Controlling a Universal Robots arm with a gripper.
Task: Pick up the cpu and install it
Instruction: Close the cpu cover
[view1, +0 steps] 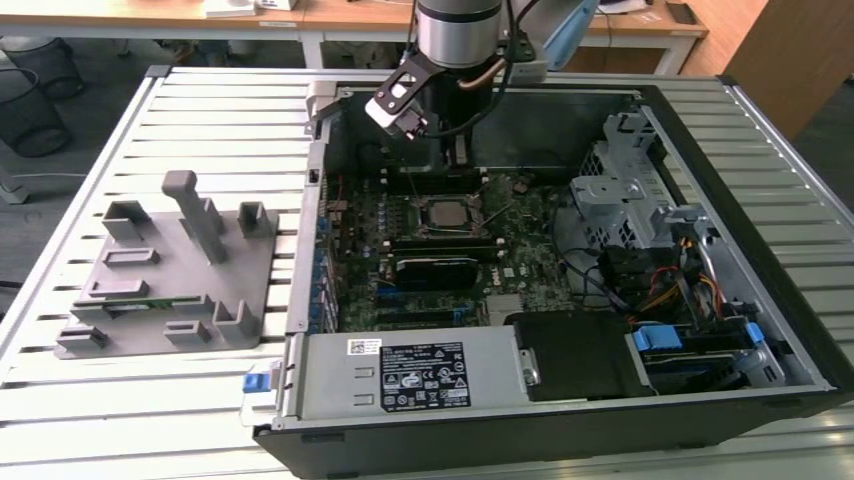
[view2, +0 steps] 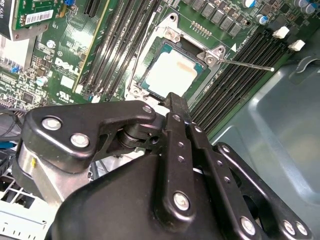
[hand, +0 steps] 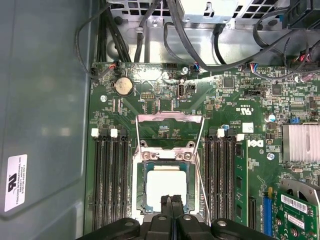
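Note:
The cpu (hand: 167, 184) lies flat in the motherboard socket, its silvery top facing up and framed by the socket's metal bracket; it also shows in the second wrist view (view2: 169, 75) and the exterior view (view1: 442, 213). The socket's load plate (hand: 170, 125) is swung open beside it, and the thin retention lever (view2: 249, 64) sticks out sideways. My gripper (hand: 171, 199) hangs just above the near edge of the cpu with its two black fingers pressed together and nothing between them. In the exterior view the gripper (view1: 458, 158) sits inside the open computer case, over the socket.
Memory slots (hand: 110, 180) flank the socket on both sides. A black graphics card (view1: 430, 270) sits on the board below the socket in the exterior view. A grey fixture plate (view1: 174, 270) stands on the slatted table at the exterior view's left. Power supply (view1: 414, 375) and drive cage (view1: 627, 200) crowd the case.

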